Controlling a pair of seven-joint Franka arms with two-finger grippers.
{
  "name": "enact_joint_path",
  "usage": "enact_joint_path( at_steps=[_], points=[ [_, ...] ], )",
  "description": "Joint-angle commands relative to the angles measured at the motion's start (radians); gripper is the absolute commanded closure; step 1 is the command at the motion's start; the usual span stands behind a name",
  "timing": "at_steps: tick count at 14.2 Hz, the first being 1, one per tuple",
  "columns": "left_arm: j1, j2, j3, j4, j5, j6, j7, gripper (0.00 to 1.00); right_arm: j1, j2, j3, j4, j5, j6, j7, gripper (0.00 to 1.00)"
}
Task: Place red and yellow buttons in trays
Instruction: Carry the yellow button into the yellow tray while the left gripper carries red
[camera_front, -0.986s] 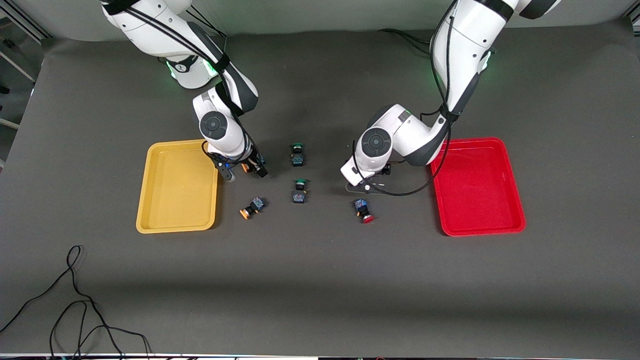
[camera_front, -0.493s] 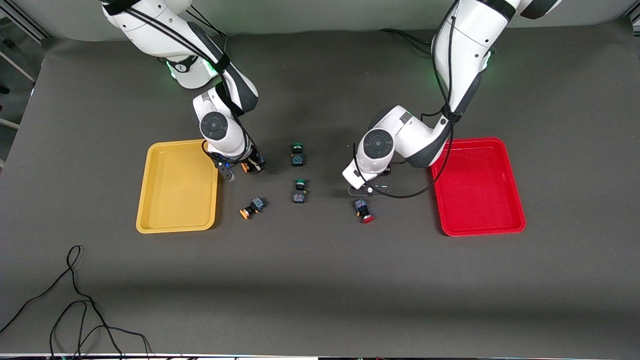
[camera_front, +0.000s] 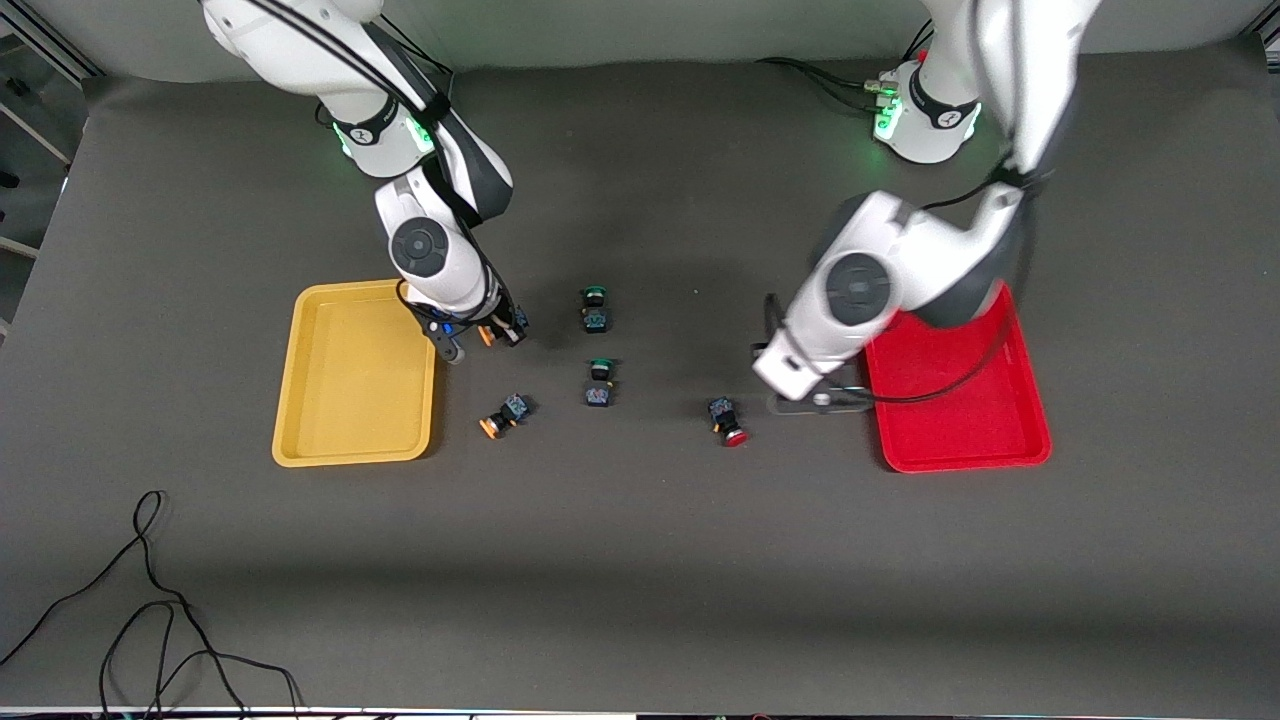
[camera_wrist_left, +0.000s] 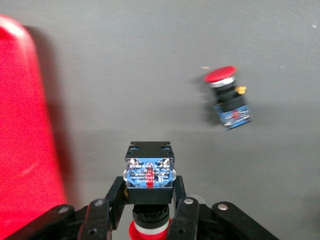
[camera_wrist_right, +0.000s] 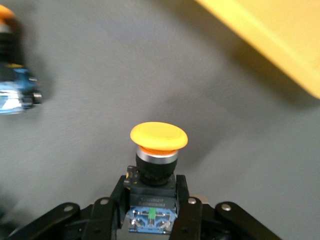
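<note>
My left gripper (camera_front: 812, 402) is shut on a red-capped button (camera_wrist_left: 149, 172) and holds it over the mat just beside the red tray (camera_front: 965, 420), which also shows in the left wrist view (camera_wrist_left: 25, 140). A second red button (camera_front: 729, 421) lies on the mat; it also shows in the left wrist view (camera_wrist_left: 228, 97). My right gripper (camera_front: 497, 331) is shut on a yellow-capped button (camera_wrist_right: 159, 137), just above the mat beside the yellow tray (camera_front: 355, 380). A second yellow button (camera_front: 503, 413) lies on the mat, nearer the front camera.
Two green-capped buttons (camera_front: 595, 308) (camera_front: 600, 383) stand on the mat between the arms. A loose black cable (camera_front: 150, 600) lies near the front edge at the right arm's end. Both trays hold nothing that I can see.
My left arm has swung toward the red tray, carrying the red button to the tray's rim. My right gripper has shifted slightly with the yellow button.
</note>
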Motion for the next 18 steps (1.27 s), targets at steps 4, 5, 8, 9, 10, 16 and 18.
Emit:
enact_joint_path(
  at_steps=[4, 5, 8, 9, 10, 16, 18],
  points=[
    [0.265, -0.063, 0.001, -0.06, -0.002, -0.114, 0.321, 0.96, -0.194, -0.29, -0.041, 0.04, 0.029, -0.355, -0.346, 0.71],
    [0.299, -0.052, 0.001, -0.075, 0.018, -0.102, 0.354, 0.96, -0.195, -0.318, -0.112, 0.035, 0.069, -0.389, -0.438, 0.71],
    [0.367, 0.0, 0.001, -0.193, 0.081, 0.109, 0.381, 0.96, -0.194, -0.323, -0.298, -0.029, 0.107, -0.405, -0.705, 0.71],
    [0.37, 0.015, 0.001, -0.233, 0.104, 0.181, 0.381, 0.95, -0.199, -0.306, -0.31, -0.055, 0.107, -0.368, -0.727, 0.71],
    [0.373, 0.029, 0.002, -0.261, 0.109, 0.234, 0.379, 0.93, -0.202, -0.29, -0.331, -0.101, 0.107, -0.307, -0.754, 0.71],
    [0.371, 0.029, 0.002, -0.25, 0.113, 0.222, 0.376, 0.0, -0.2, -0.1, -0.336, -0.233, 0.107, 0.07, -0.811, 0.71],
    [0.355, -0.01, -0.007, -0.165, 0.106, 0.086, 0.356, 0.0, -0.2, -0.077, -0.336, -0.233, 0.107, 0.08, -0.811, 0.7]
  ],
)
